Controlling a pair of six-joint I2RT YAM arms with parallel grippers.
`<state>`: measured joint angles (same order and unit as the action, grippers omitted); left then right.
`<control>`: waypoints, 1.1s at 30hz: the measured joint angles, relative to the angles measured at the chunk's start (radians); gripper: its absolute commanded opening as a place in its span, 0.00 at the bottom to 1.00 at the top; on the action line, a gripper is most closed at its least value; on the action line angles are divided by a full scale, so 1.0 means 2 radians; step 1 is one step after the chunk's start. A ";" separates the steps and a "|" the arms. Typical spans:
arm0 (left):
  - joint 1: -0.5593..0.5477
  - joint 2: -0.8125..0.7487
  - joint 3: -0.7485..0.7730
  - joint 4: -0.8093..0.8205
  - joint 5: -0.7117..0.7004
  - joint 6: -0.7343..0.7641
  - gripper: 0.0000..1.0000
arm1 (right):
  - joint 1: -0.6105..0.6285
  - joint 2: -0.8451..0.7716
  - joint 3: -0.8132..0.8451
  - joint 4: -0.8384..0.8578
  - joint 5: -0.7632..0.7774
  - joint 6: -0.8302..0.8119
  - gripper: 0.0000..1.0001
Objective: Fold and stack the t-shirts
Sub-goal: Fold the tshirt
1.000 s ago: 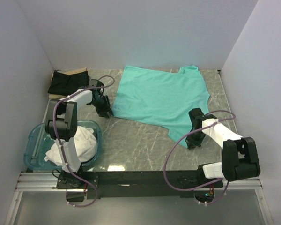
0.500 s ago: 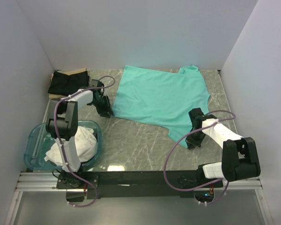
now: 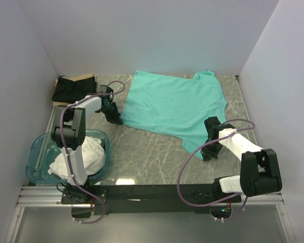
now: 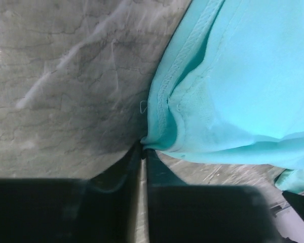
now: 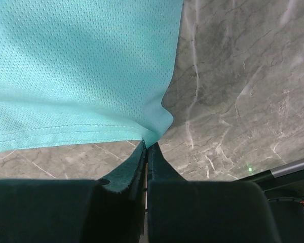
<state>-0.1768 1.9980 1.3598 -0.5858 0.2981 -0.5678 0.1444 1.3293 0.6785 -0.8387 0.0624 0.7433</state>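
The mint-teal t-shirt (image 3: 172, 104) lies spread on the grey marble table (image 3: 142, 152), collar at the far right. My left gripper (image 3: 114, 118) is shut on the shirt's near-left corner; in the left wrist view the jaws (image 4: 142, 148) pinch the hemmed edge of the shirt (image 4: 233, 81). My right gripper (image 3: 204, 152) is shut on the shirt's near-right corner; in the right wrist view the jaws (image 5: 147, 145) pinch the tip of the shirt (image 5: 81, 66). A black t-shirt (image 3: 72, 89) lies folded at the far left. White t-shirts (image 3: 86, 153) sit bunched in the tub.
A translucent blue plastic tub (image 3: 36, 154) stands at the near left beside the left arm's base. A tan cardboard sheet (image 3: 85, 76) shows under the black shirt. Grey walls close in the left, back and right sides. The table's front edge carries a metal rail (image 3: 152, 195).
My left gripper has shifted slightly toward the far side, closing on the shirt corner. The right gripper and the shirt have stayed in place.
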 measured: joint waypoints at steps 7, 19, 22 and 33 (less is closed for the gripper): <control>0.000 0.005 0.004 -0.002 0.010 -0.001 0.00 | 0.000 0.000 0.001 -0.002 -0.001 0.000 0.00; 0.024 -0.031 0.035 -0.051 0.045 -0.025 0.00 | 0.000 -0.050 0.096 -0.064 0.014 -0.004 0.00; 0.033 -0.062 0.031 -0.058 0.055 -0.037 0.00 | 0.000 -0.067 0.113 -0.086 0.022 -0.006 0.00; 0.034 -0.126 -0.035 -0.078 0.074 -0.050 0.00 | 0.000 -0.126 0.135 -0.157 0.044 -0.019 0.00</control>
<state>-0.1089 1.7458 1.2888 -0.7425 0.4454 -0.6678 0.1444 1.0779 0.9485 -1.1526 0.1509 0.7048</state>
